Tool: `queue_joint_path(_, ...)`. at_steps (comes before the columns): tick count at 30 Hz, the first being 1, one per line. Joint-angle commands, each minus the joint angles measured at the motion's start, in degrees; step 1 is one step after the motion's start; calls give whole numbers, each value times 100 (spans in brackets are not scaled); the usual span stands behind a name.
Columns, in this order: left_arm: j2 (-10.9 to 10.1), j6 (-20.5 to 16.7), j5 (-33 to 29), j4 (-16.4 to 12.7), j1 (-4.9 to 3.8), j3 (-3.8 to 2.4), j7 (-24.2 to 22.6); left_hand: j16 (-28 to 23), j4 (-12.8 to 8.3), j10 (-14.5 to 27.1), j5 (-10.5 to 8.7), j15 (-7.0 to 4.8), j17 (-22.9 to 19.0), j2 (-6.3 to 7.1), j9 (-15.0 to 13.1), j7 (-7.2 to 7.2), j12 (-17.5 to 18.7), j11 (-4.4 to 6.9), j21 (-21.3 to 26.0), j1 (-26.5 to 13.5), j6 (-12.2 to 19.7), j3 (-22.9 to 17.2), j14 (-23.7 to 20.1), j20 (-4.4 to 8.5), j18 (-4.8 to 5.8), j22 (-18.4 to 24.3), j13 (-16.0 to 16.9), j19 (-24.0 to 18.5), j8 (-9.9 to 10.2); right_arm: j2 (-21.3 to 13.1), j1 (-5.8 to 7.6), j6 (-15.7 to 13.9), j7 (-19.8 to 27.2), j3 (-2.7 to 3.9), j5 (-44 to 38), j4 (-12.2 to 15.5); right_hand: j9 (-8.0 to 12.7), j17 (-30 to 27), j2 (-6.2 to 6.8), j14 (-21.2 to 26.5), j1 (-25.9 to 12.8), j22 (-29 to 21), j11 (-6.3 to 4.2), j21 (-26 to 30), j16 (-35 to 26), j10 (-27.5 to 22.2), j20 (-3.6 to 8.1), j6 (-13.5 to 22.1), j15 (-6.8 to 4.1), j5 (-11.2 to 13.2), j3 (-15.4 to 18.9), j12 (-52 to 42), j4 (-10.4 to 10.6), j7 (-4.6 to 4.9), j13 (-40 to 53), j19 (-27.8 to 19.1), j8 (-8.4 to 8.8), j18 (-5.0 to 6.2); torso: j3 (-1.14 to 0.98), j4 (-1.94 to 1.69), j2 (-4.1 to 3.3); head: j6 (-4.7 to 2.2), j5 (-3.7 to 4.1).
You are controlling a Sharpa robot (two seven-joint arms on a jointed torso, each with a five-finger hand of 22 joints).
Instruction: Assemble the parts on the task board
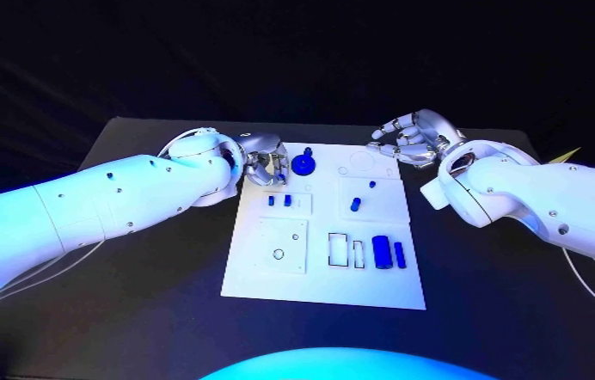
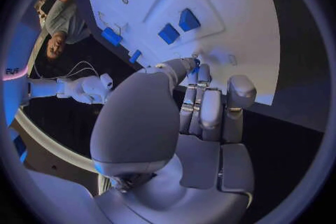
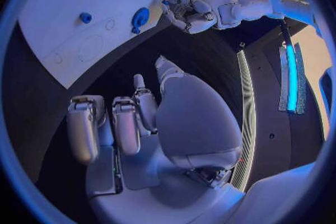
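Board [image 1: 325,285] is lying mid black table [image 1: 149,311], blue parts [image 1: 388,252] sitting in its slots. Left hand [image 1: 264,164] is hovering at the board's far left corner, fingers curled; left wrist view is showing a small blue piece [image 2: 196,61] at the fingertips, grip unclear. Right hand [image 1: 415,139] is hanging off the far right corner, fingers curled in, holding nothing.

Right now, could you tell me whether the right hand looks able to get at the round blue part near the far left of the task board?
Probably not cleanly. The right hand hovers nearly closed off the task board's far right corner, while the left hand sits right against the round blue part, crowding that side.
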State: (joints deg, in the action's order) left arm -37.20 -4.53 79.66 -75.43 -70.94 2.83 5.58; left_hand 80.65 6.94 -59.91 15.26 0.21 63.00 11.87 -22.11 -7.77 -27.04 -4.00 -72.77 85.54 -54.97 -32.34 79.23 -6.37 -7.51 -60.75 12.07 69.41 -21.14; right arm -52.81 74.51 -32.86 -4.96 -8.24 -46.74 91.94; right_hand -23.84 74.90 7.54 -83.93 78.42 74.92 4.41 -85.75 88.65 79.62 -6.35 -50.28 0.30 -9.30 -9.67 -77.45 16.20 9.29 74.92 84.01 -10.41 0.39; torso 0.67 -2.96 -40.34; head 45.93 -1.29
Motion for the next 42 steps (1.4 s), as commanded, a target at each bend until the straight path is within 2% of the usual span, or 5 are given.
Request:
queue_joint_path(1,32,106,18,10,29,6,-19,18,-41,-49,-14,-3,-6,6,-2,-9,33,-5,-11,-63,-51,3,36,-1,78,4,-7,27,20,4,-3,18,82,2,-35,4,-5,1184,-12,-526,-67,1145,-13,30,-22,-1,56,-2,-36,-32,-41,16,-1,-14,370,388,-34,88,2,3,1,3,-15)
queue_joint_path(6,46,94,-4,21,63,11,-42,15,-42,-52,-14,-4,-14,5,-2,-8,36,-5,-8,-64,-54,2,33,-1,77,8,-8,24,21,3,-3,7,89,2,-35,3,-5,1184,-12,-526,-67,1145,-13,30,-22,-1,56,-2,-36,-32,-41,16,-1,-14,370,388,-34,88,0,0,1,3,-8)
queue_joint_path(25,131,188,-1,136,106,43,-2,14,-50,-67,-19,-6,-17,7,-4,-7,49,-3,-4,-72,-64,0,32,-1,75,15,-7,18,27,-5,-3,1,95,2,-35,7,-5,1184,-12,-526,-67,1145,-13,30,-22,-1,56,-2,-36,-32,-41,16,-1,-14,370,388,-34,88,-1,2,-1,7,12)
queue_joint_path(42,161,213,122,166,116,61,32,21,-88,-133,-39,-16,-2,-8,-16,5,70,13,-18,-77,-123,-7,40,4,79,-10,6,34,30,-14,-3,12,95,2,-35,12,-5,1184,-12,-526,-67,1145,-13,30,-22,-1,56,-2,-36,-32,-41,16,-1,-14,370,388,-34,88,-1,2,2,11,22)
